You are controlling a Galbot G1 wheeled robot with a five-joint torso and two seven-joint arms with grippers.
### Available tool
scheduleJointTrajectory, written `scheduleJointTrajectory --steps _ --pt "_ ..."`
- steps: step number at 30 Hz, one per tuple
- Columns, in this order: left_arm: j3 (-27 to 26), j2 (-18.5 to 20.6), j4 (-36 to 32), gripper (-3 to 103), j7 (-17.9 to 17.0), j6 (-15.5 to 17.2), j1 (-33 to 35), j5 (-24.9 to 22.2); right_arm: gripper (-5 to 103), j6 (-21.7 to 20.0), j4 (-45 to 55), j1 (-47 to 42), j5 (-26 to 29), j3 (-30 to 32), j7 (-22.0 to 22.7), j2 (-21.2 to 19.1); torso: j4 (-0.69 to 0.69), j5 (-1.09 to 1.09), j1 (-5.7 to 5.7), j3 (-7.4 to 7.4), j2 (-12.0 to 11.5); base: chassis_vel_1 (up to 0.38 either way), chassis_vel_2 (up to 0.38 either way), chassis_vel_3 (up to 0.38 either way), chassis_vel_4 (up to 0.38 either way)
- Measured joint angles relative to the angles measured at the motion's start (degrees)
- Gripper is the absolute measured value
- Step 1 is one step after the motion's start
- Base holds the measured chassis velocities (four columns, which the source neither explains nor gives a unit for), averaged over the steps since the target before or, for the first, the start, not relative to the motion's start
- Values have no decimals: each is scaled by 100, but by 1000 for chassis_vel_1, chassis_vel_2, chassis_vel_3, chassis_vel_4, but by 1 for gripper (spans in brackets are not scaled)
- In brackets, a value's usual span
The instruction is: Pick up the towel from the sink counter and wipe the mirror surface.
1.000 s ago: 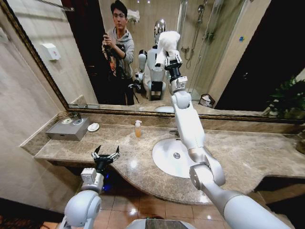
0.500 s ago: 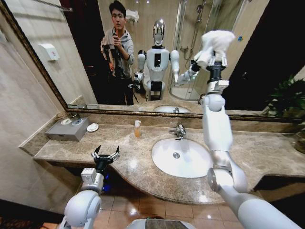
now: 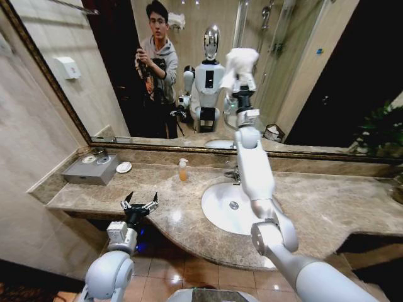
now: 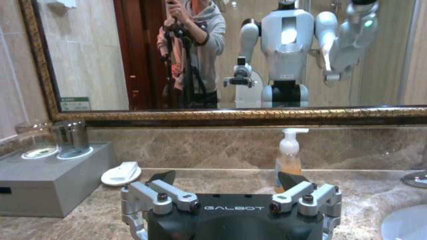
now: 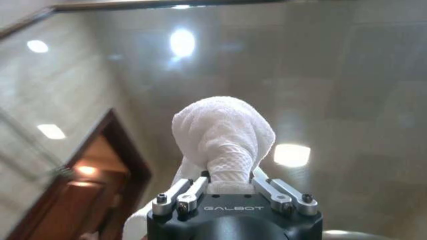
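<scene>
- Locate the towel [image 3: 240, 63] first: it is off the sink counter [image 3: 315, 204] and bunched into a white wad at the top of the raised right arm, up against the glass of the mirror [image 3: 302, 82].
- Check the right gripper [image 5: 231, 184] in the right wrist view: its fingers are pinched together on the lower end of the wad, and the rest of the cloth bulges out beyond the fingertips toward the glass.
- Treat the pickup as complete. Judging by the towel's position, wiping is the step in hand.
- Note that you cannot confirm firm contact between cloth and glass from these views; the wad appears to lie on or just in front of the surface.
- Note that the pictures do not show which areas are already wiped. Judge the wide stretches of mirror to either side of the towel as work that may remain.
- Observe the left gripper [image 4: 231, 198]: it is parked low over the counter's front edge, fingers spread apart and holding nothing.
- Observe the 3 counter items near the back wall: a soap bottle [image 3: 182, 170], a small white dish [image 3: 123, 167] and a grey box [image 3: 90, 170]. All stand well below the towel, clear of it.
</scene>
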Motion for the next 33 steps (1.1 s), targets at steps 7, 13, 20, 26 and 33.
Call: scheduleJointTrajectory --steps 7,13,20,26,33 --pt "0 0 0 100 0 0 0 0 18 54 -112 -148 94 125 -14 -7 -1 1 0 0 0 0 0 0 0" --pt "0 0 0 100 0 0 1 0 18 -139 265 -421 951 575 159 -690 0 5 0 0 0 0 0 0 0" --pt "1 -1 0 100 1 0 0 0 18 -372 928 -1047 1591 1128 126 -1516 0 5 0 -1 0 0 0 0 0" --pt "0 -1 0 100 1 0 1 0 18 -1207 2369 -2110 2544 1032 28 -1959 3 4 -1 -1 0 0 0 0 0" --pt "0 0 0 100 0 0 2 0 18 -1806 3416 -3375 2779 929 43 -2131 0 7 -1 0 0 0 0 0 0"
